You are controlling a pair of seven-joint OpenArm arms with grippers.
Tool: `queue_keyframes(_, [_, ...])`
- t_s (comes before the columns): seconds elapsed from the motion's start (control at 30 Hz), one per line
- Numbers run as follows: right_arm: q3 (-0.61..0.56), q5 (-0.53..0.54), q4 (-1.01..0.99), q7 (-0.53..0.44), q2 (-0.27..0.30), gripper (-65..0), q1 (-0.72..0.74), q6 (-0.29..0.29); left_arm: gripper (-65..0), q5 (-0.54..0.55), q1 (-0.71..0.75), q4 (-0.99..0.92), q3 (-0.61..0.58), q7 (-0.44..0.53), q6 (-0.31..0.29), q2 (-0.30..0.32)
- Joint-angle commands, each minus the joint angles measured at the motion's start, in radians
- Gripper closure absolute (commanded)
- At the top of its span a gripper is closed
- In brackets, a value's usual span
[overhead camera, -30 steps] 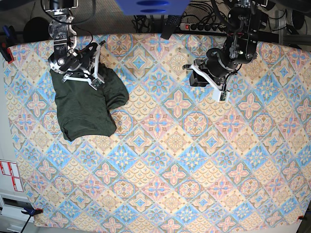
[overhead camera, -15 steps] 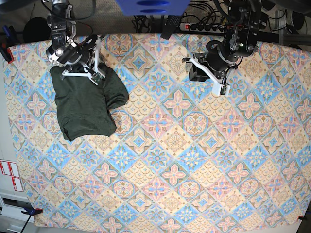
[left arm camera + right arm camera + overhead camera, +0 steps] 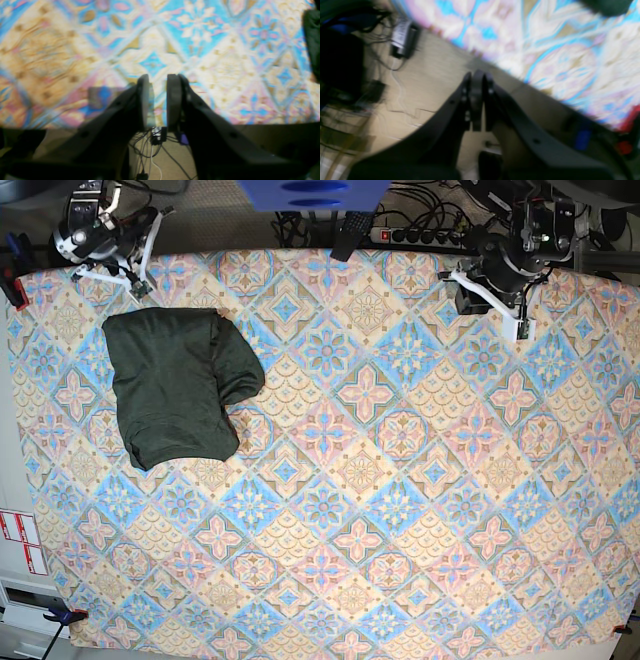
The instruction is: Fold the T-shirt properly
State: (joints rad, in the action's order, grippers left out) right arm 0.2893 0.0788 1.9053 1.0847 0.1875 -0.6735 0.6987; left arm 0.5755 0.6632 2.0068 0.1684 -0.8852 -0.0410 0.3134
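A: Since both arms pulled back to the far edge, is the shirt point(image 3: 172, 385) done?
B: Likely. It lies folded at the table's point(image 3: 400, 480) left, untouched. Right gripper point(image 3: 477, 75) shut, empty; left gripper point(image 3: 157, 80) slightly parted, empty.

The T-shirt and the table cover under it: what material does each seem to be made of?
The T-shirt: soft knit fabric, probably cotton or a blend, with a matte, heathered dark olive surface; it lies in limp rounded folds with no shine.

The table cover: likely printed cloth or a thin mat, with a flat tile-like pattern in blue, pink and beige; it looks matte, but the weave cannot be made out.
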Motion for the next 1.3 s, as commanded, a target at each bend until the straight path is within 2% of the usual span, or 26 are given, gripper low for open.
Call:
queue_keyframes(0.0, [0.035, 0.032, 0.018, 0.001, 0.011, 0.0, -0.027, -0.001, -9.6, 0.008, 0.022, 0.019, 0.006, 0.014, -0.004, 0.005])
queue_keyframes(0.1, [0.123, 0.154, 0.018, 0.001, 0.011, 0.0, -0.073, -0.001, -7.4, 0.01, 0.086, 0.036, 0.009, 0.021, -0.004, 0.039])
queue_keyframes(0.2, [0.201, 0.24, 0.018, 0.002, 0.013, 0.0, -0.117, -0.001, -5.6, 0.01, 0.148, 0.053, 0.012, 0.021, -0.004, 0.042])
queue_keyframes(0.37, [0.235, 0.247, 0.004, 0.002, 0.014, 0.0, -0.193, -0.001, 0.0, 0.001, 0.258, 0.049, 0.012, 0.021, -0.004, 0.043])
queue_keyframes(0.53, [0.219, 0.247, -0.074, 0.002, 0.016, 0.0, -0.219, -0.001, 0.0, -0.004, 0.31, -0.024, 0.001, 0.022, -0.004, 0.042])
queue_keyframes(0.67, [0.175, 0.247, -0.186, -0.002, 0.016, 0.0, -0.216, -0.001, 0.0, -0.002, 0.304, -0.174, 0.001, 0.056, -0.004, 0.04])
queue_keyframes(0.8, [0.112, 0.247, -0.312, -0.094, 0.016, 0.0, -0.214, -0.001, 0.0, -0.018, 0.286, -0.332, -0.056, 0.191, -0.004, 0.049])
queue_keyframes(0.97, [0.046, 0.244, -0.49, -0.179, 0.017, 0.0, -0.145, -0.001, 0.0, -0.113, 0.197, -0.567, -0.218, 0.285, -0.004, 0.059])
queue_keyframes(1.17, [0.037, 0.102, -0.735, -0.318, 0.016, 0.0, -0.064, -0.001, 0.0, -0.131, 0.108, -0.794, -0.353, 0.403, -0.003, 0.054])
queue_keyframes(1.27, [0.035, 0.071, -0.824, -0.389, 0.016, 0.0, -0.044, -0.001, 0.0, -0.133, 0.065, -0.892, -0.407, 0.449, -0.001, 0.054])
